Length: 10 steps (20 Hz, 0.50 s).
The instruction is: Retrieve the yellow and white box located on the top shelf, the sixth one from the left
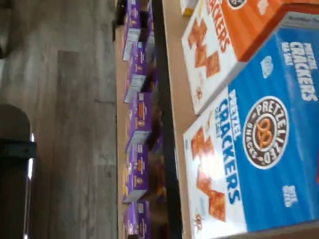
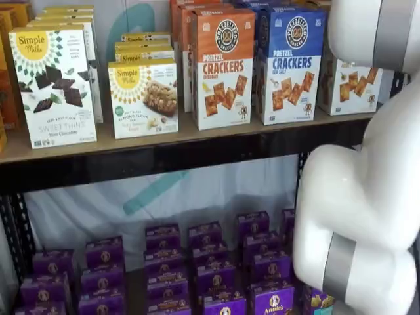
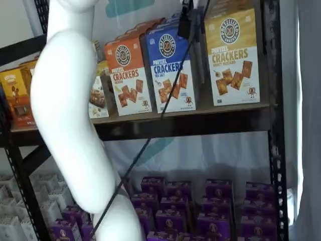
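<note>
The yellow and white box (image 3: 232, 55) stands at the right end of the top shelf (image 3: 200, 123), upright, right of the blue-and-white cracker box (image 3: 170, 68). In a shelf view only its white lower front (image 2: 348, 85) shows behind my white arm (image 2: 367, 197). It is out of the wrist view, which shows the blue box (image 1: 259, 144) and the orange box (image 1: 219, 45) close up. My gripper (image 3: 185, 22) shows only as black fingers hanging from the top edge with a cable, in front of the blue box's upper right corner, left of the yellow box. No gap between the fingers can be made out.
The orange-and-white cracker box (image 2: 223, 65) stands left of the blue one (image 2: 292, 62). Simple Mills boxes (image 2: 141, 98) fill the shelf's left part. Several purple boxes (image 2: 210, 262) sit on the lower shelf. A black upright (image 3: 276, 150) stands right of the yellow box.
</note>
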Each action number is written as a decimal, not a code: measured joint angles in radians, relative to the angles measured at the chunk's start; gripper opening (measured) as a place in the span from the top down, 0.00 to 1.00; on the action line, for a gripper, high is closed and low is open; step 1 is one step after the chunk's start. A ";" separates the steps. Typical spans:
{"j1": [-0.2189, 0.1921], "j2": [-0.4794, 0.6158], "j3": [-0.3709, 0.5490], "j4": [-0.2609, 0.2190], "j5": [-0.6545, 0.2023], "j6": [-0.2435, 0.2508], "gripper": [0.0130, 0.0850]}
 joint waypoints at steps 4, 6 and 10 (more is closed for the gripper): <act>0.035 0.003 -0.024 -0.076 -0.062 -0.022 0.00; 0.049 0.006 -0.032 -0.100 -0.096 -0.028 0.00; 0.068 0.017 -0.041 -0.109 -0.162 -0.027 0.00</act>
